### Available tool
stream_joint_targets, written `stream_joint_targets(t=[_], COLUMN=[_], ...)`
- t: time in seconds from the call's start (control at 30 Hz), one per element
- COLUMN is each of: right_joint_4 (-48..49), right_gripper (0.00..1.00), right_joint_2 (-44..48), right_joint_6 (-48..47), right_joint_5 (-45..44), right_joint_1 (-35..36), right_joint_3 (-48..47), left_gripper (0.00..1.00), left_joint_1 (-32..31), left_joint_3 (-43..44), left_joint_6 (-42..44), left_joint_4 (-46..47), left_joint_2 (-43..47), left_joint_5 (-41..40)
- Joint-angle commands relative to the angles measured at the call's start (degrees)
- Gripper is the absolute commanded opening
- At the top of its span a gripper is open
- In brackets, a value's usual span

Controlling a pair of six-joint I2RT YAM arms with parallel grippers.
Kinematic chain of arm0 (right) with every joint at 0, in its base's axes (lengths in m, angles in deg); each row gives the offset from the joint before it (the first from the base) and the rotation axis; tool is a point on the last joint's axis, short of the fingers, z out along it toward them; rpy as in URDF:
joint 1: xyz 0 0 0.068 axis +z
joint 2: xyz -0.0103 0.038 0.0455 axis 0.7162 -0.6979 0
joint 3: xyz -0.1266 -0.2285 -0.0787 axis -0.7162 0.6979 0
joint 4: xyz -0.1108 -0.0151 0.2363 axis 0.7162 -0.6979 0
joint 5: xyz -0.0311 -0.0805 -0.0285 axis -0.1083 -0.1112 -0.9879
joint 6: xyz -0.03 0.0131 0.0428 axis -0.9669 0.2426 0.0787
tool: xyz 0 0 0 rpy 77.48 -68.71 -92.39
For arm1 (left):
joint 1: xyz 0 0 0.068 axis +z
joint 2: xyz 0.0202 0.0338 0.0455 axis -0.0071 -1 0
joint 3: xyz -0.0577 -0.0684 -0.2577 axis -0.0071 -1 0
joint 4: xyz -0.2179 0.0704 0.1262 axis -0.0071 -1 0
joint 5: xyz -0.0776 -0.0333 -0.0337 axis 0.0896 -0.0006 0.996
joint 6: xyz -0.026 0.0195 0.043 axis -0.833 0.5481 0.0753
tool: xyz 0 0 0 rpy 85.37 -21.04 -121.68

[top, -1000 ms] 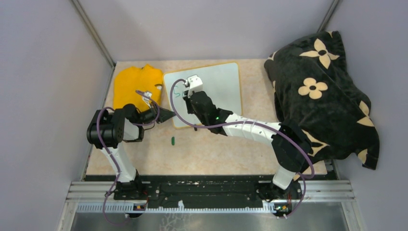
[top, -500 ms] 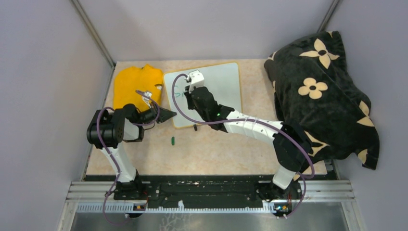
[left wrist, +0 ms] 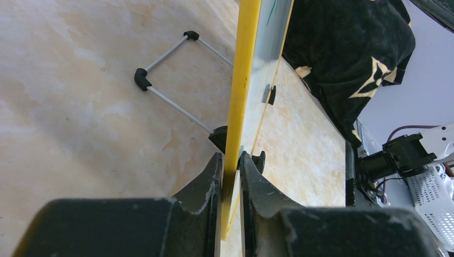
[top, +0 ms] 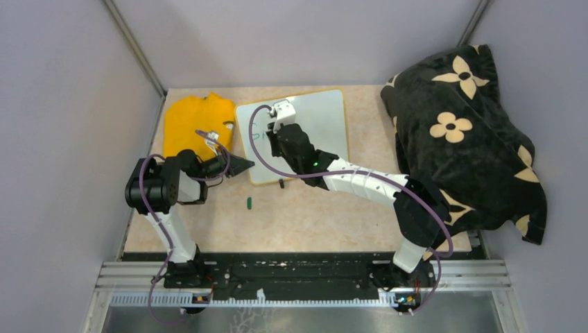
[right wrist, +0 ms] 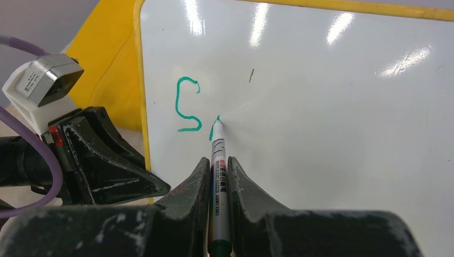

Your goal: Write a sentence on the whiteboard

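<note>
The whiteboard lies tilted on the table, its yellow-edged frame seen edge-on in the left wrist view. My left gripper is shut on the board's near left edge. My right gripper is shut on a white marker, whose green tip touches the board. Of the sentence, a green "S" and a short stroke beside it show.
A yellow cloth lies left of the board. A black floral blanket fills the right side. A green cap lies on the table near the board. A wire stand juts from under the board.
My right gripper has moved a little toward the far side with the marker, adding a short green stroke beside the "S". The left arm has not moved.
</note>
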State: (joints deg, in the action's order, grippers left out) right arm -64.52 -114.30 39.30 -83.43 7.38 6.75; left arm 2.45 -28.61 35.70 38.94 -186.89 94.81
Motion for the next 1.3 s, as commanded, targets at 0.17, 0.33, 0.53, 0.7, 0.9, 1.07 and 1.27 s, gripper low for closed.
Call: stream_joint_targets(t=[0.17,0.33,0.53,0.7,0.9,1.07,1.27], right_joint_4=[1.4,1.5,1.7,1.8,2.0,2.1,1.9], right_gripper=[0.00,0.00,0.00,0.00,0.00,0.00,0.00], right_joint_2=[2.3,3.1,3.7,3.6,3.7,3.4,2.7], right_joint_6=[0.3,0.8,1.5,1.7,1.6,1.4,1.5], right_joint_5=[-2.8,-2.5,-1.7,-1.1,-1.3,-1.5,-1.3], right_joint_1=[-1.7,-1.7,-1.7,-1.7,-1.7,-1.9,-2.2], right_joint_3=[1.5,2.9,4.5,4.4,3.2,1.8,0.3], left_gripper=[0.00,0.00,0.00,0.00,0.00,0.00,0.00], left_joint_1=[0.2,0.2,0.2,0.3,0.2,0.2,0.2], left_joint_3=[0.5,0.5,0.5,0.5,0.4,0.4,0.5], left_joint_6=[0.9,0.8,0.8,0.9,0.8,0.8,0.9], left_joint_4=[-0.8,-0.9,-0.9,-0.9,-0.7,-0.8,-0.8], left_joint_2=[-1.3,-1.2,-1.2,-1.2,-1.3,-1.2,-1.3], left_joint_5=[-1.1,-1.1,-1.1,-1.1,-1.0,-1.0,-0.9])
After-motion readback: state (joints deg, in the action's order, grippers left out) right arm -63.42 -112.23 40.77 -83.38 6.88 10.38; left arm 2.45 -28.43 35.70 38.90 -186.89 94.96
